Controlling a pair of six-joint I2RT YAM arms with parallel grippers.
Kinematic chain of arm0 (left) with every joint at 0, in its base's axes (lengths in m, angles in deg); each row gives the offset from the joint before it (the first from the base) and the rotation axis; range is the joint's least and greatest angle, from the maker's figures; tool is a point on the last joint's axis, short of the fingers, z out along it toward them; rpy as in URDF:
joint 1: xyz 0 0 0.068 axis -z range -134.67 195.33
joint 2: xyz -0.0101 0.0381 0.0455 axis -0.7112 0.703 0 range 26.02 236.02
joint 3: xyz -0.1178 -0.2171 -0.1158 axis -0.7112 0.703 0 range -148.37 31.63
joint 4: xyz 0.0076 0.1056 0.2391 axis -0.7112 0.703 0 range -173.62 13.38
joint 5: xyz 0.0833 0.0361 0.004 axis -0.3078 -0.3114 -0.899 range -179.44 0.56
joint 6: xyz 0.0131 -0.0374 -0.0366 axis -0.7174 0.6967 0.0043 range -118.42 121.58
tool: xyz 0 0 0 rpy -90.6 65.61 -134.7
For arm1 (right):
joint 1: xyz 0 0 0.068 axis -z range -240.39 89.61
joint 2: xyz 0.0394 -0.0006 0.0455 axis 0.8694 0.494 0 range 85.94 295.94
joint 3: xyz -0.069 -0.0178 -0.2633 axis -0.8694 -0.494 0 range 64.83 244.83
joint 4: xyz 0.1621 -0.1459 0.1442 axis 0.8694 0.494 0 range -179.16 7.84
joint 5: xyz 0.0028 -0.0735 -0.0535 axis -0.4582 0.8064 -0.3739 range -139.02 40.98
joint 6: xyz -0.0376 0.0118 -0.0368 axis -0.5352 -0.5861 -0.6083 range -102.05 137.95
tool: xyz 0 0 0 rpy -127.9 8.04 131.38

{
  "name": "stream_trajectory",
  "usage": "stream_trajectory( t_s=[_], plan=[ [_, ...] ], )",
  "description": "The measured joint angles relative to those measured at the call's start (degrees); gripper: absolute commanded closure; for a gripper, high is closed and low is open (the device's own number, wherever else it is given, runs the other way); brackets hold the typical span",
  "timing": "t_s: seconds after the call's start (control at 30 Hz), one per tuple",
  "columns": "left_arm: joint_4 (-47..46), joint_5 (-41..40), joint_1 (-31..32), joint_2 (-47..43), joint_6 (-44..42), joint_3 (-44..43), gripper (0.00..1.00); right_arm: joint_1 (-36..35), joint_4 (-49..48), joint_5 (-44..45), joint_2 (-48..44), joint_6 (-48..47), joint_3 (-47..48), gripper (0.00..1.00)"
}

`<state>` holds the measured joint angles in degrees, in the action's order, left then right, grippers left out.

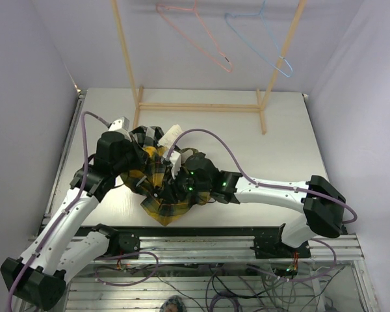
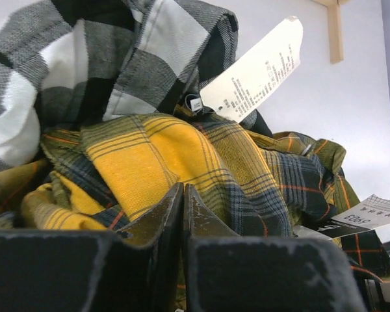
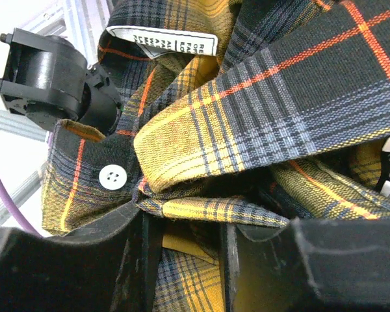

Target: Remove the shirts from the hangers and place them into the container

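Pale walls close in a white tabletop [image 1: 286, 130], and a wooden rack [image 1: 201, 106] stands along its far edge. Two arms reach in from the near edge and meet over one heap of cloth, which lies nearer the near edge and a little left of the middle.

The heap is two shirts. The yellow-and-black plaid shirt [image 1: 162, 208] spreads at the bottom and spills toward the near edge. The black-and-white check shirt [image 1: 146, 135] is bunched on the far side, touching it. Both look soft, light and limp. They will likely sag and drag, so a pinch on a thick fold, collar or hem should hold better than one loose layer.

No container shows in any view. Whether it sits under the heap I cannot tell.

Two bare wire hangers hang on the rack, one pink hanger [image 1: 195, 32] and one blue hanger [image 1: 260, 39], so both shirts are already off.

The left hand [image 2: 183, 208] is pressed against yellow plaid with its fingers fully closed. I cannot tell whether cloth is caught there. The right hand [image 3: 185, 227] has its fingers apart, with a yellow plaid fold lying loosely in the gap.

Two paper tags [image 2: 253, 71] stick out of the cloth. One sewn label [image 3: 162, 40] and one white button [image 3: 112, 176] show by the right hand.
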<state>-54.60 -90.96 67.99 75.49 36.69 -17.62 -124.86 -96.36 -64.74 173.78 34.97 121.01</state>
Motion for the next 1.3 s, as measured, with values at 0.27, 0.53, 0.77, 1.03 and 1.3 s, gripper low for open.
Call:
stream_trajectory(
  t_s=[0.27, 0.53, 0.77, 1.03, 1.3],
  plan=[
    [-3.7, 6.4, 0.0, 1.3, 1.3, 0.4, 0.86, -0.2, 2.0, 1.0, 0.1, 0.0, 2.0, 0.62],
    [-5.3, 10.6, 0.0, 5.4, 1.2, 0.3, 0.89, -0.2, 5.0, 2.9, -0.1, 0.2, 3.6, 0.46],
    [-5.7, 10.9, 0.0, 14.1, 0.1, 0.4, 0.91, -0.6, 14.2, 12.2, -8.9, 1.5, 6.1, 0.43],
    [-9.3, 10.8, 0.0, 21.6, -0.1, 0.4, 0.93, -0.6, 22.9, 30.1, -26.7, 2.5, 7.2, 0.38],
    [-22.1, 13.7, 0.7, 31.9, 1.7, 1.0, 0.93, -0.5, 34.5, 48.7, -33.8, 7.5, 2.6, 0.37]
  ],
)
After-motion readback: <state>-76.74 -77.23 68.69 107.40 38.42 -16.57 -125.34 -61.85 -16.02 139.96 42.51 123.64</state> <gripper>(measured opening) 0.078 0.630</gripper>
